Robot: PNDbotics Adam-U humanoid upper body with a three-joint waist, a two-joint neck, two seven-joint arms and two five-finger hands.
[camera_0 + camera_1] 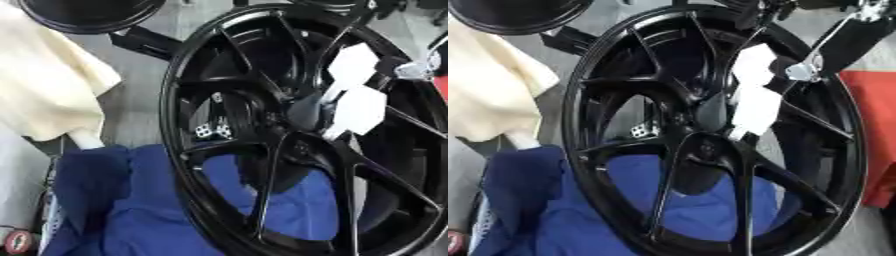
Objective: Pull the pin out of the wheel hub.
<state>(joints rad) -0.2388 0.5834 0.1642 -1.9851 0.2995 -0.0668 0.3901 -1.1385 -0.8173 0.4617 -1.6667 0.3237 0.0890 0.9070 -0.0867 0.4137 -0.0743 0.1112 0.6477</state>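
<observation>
Right hand (756,92) is beside the wheel hub (710,117); pin hidden.

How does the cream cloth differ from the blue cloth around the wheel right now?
The cream cloth is pale, the blue cloth a deep blue. The cream cloth lies at the upper left, apart from the black wheel. The blue cloth lies at the bottom and runs behind the wheel, showing through its spokes. Both are rumpled fabric on the wheel's left side.
</observation>
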